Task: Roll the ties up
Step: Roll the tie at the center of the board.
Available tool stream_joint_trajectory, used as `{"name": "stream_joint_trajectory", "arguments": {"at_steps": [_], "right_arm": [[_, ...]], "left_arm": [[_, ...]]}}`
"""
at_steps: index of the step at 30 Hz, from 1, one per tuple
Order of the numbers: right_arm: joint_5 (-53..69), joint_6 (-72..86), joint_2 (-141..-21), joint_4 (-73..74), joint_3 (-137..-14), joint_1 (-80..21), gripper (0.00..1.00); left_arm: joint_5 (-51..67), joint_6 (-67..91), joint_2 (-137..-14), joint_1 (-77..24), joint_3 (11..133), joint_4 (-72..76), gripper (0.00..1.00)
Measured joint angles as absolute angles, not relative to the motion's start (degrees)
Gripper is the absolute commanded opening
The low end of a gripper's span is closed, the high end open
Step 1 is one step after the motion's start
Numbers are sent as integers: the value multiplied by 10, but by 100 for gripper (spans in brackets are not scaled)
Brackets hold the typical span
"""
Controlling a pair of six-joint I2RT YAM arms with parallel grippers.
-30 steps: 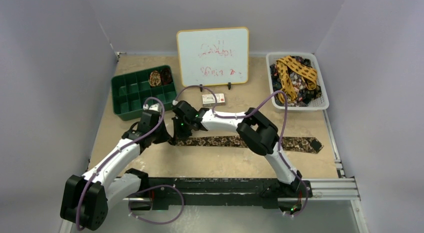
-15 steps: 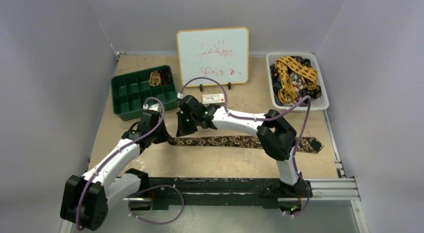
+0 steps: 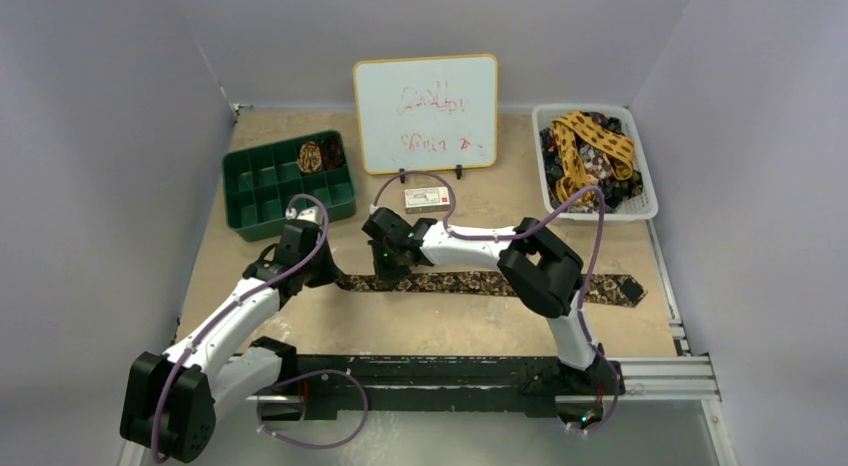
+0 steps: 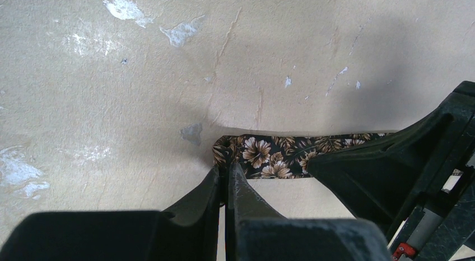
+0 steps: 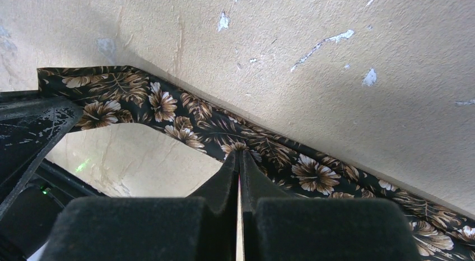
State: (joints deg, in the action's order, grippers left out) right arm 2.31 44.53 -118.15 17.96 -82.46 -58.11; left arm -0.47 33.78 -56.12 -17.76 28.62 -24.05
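Note:
A long tie [image 3: 500,283] with a brown floral print on black lies flat across the table, left to right. My left gripper [image 3: 325,274] is at its narrow left end. In the left wrist view the gripper [image 4: 227,170] is shut, with the puckered corner of the tie [image 4: 263,154] pinched at its tips. My right gripper [image 3: 390,263] stands a little to the right on the same tie. In the right wrist view the gripper [image 5: 240,154] is shut, tips resting on the near edge of the flat tie [image 5: 168,107].
A green compartment tray [image 3: 262,191] at the back left holds two rolled ties [image 3: 318,155]. A white basket [image 3: 642,176] at the back right holds a heap of ties, a mustard one [image 3: 590,146] on top. A whiteboard [image 3: 425,111] and a small card [image 3: 427,197] stand behind.
My right gripper lifted off the tie's left end, swung back and right, then came down on the tie further right. The left gripper stayed put; the tie's left end stayed in it.

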Motion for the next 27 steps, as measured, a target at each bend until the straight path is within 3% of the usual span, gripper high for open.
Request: {"name": "stream_joint_trajectory", "arguments": {"at_steps": [19, 27], "right_arm": [[-5, 435, -1117, 197, -820, -581, 0], [3, 439, -1176, 196, -822, -580, 0]], "left_arm": [[-5, 338, -561, -178, 286, -241, 0], [13, 338, -558, -178, 286, -237, 0]]}}
